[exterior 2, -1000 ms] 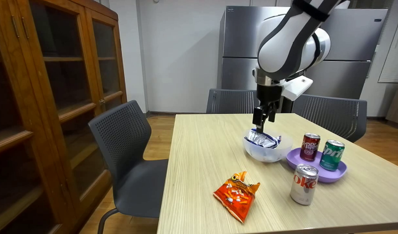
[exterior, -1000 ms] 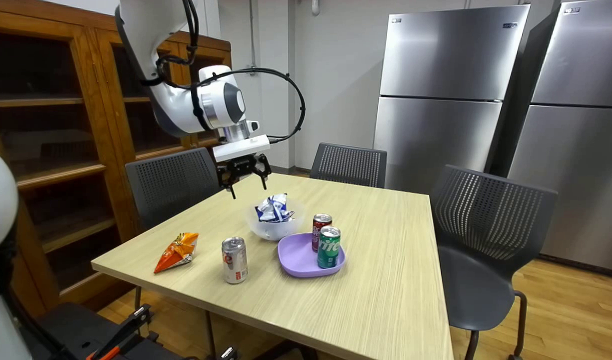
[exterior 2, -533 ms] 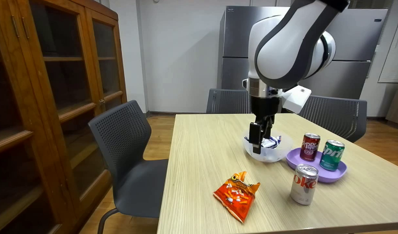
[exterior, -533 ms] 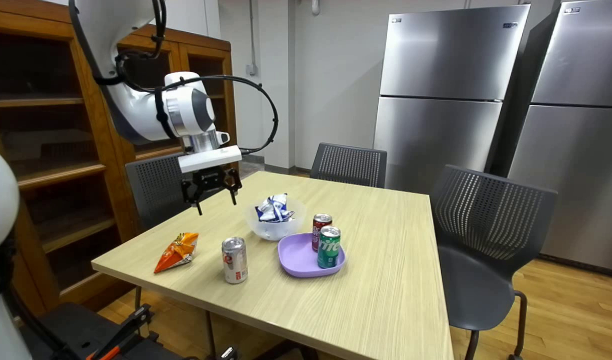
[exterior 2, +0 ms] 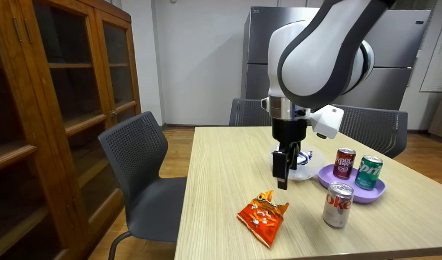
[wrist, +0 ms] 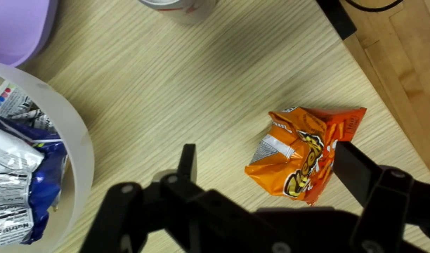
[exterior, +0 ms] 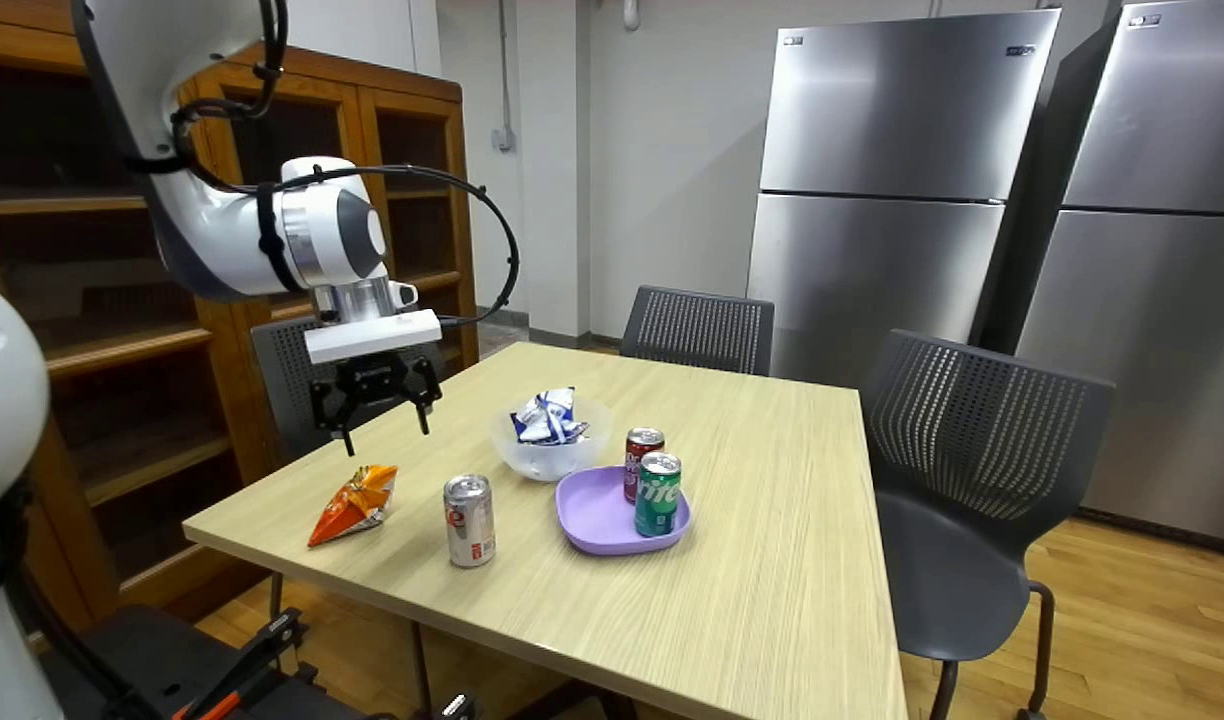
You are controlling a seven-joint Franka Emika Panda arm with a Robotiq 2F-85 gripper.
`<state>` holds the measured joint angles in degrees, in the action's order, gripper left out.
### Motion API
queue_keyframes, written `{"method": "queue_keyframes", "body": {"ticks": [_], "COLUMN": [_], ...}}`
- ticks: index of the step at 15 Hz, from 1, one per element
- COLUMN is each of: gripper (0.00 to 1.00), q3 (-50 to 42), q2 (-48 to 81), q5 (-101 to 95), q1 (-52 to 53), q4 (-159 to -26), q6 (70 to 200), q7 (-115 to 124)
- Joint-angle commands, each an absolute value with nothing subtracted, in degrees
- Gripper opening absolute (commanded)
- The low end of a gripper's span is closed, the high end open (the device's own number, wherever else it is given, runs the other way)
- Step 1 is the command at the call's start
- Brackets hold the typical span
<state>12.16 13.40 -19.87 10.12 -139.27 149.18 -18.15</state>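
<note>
Hanging with an empty, wide-spread pincer [exterior: 387, 441] above, but not touching, the orange snack bag [exterior 2: 263, 219] — lying towards the near-left corner of the table [exterior 2: 213, 173] in an exterior view! Likely light, soft, crinkly, slick and easily crushed — best to pinch gently across the puffed middle.

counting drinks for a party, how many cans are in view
3: the Coke stands on the table, beside the plate; the Dr Pepper and the Sprite both stand on that plate. I see no others.
</note>
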Motion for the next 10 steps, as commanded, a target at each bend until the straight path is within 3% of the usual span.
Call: {"method": "queue_keyframes", "body": {"ticks": [1,10], "gripper": [1.00,1.00], "q3": [11.9,11.1], "q2": [13.3,13.0], "q5": [-19.6,-23.1], "q1": [10.6,12.1], "q4": [-139.4,-140.3], "q6": [149.1,150.4], "q7": [-18.3,-15.1]}}
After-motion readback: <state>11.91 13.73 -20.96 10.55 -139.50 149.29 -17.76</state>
